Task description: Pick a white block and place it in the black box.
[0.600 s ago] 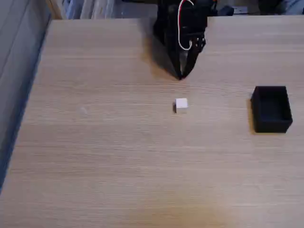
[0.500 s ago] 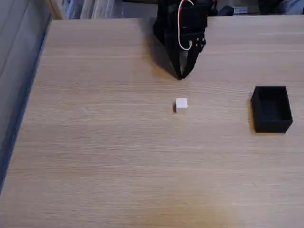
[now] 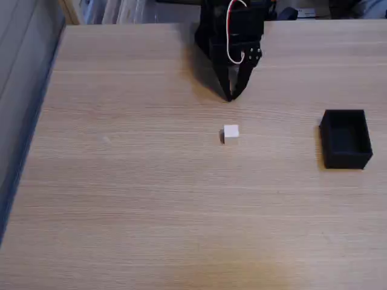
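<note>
A small white block point(image 3: 230, 133) lies on the wooden table near its middle in the fixed view. The black box point(image 3: 345, 138) stands open-topped at the right side, well apart from the block. My black gripper point(image 3: 230, 96), with a red-and-white wire on it, hangs at the back of the table with its fingertips together and pointing down at the tabletop. It is shut with nothing in it, a short way behind the block.
The wooden table point(image 3: 151, 199) has wide bare room at the front and left. Its left edge runs along a grey wall. Shelves and clutter line the far edge behind the arm.
</note>
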{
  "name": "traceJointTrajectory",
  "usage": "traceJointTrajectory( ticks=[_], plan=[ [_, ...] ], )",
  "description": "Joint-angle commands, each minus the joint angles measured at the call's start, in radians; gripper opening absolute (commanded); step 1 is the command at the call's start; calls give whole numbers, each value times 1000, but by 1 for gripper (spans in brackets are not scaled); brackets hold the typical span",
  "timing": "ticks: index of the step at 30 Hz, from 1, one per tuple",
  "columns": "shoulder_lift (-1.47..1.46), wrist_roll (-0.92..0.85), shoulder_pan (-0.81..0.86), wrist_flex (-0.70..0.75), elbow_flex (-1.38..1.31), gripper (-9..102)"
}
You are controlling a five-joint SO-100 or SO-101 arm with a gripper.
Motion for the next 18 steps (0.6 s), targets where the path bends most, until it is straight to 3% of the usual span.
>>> traceJointTrajectory(
  ticks=[1,18],
  plan=[
    [5,-2,8,5,15,0],
    [5,21,11,3,15,0]
  ],
)
